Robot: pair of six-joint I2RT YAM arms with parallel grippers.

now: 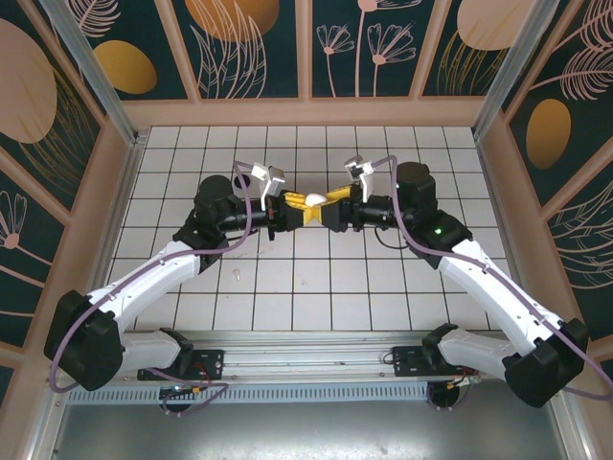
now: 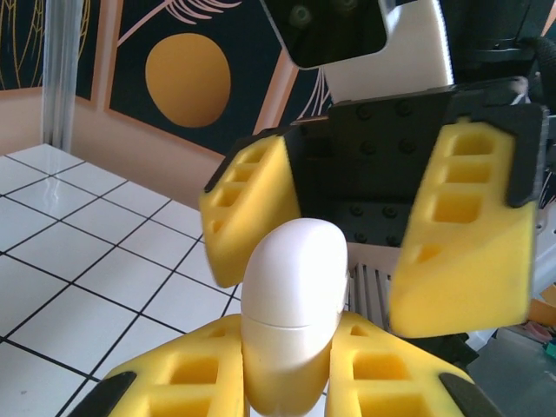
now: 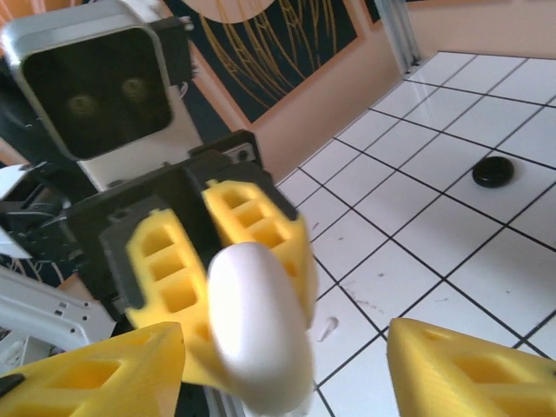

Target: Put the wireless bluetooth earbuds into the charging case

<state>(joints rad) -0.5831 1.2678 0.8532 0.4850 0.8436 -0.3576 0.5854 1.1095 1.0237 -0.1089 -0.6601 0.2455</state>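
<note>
The white oval charging case [image 2: 291,304] is closed, with its lid seam visible, and is held above the floor. My left gripper [image 2: 287,387] is shut on its lower half between yellow pads [image 2: 178,382]. From above, the case [image 1: 306,200] sits where both grippers meet. My right gripper [image 3: 282,378] faces it, open, its fingers [image 3: 473,369] wide on either side of the case [image 3: 256,326] without touching it. One small white earbud [image 3: 327,328] lies on a tile below. From above it is the earbud [image 1: 236,278] near the left forearm.
A round black puck [image 3: 493,171] rests on the white tiled floor [image 1: 316,287]. Wooden walls [image 1: 306,112] enclose the floor on three sides. The two arms cross the middle of the floor, with their bases on the rail [image 1: 306,359] at the near edge.
</note>
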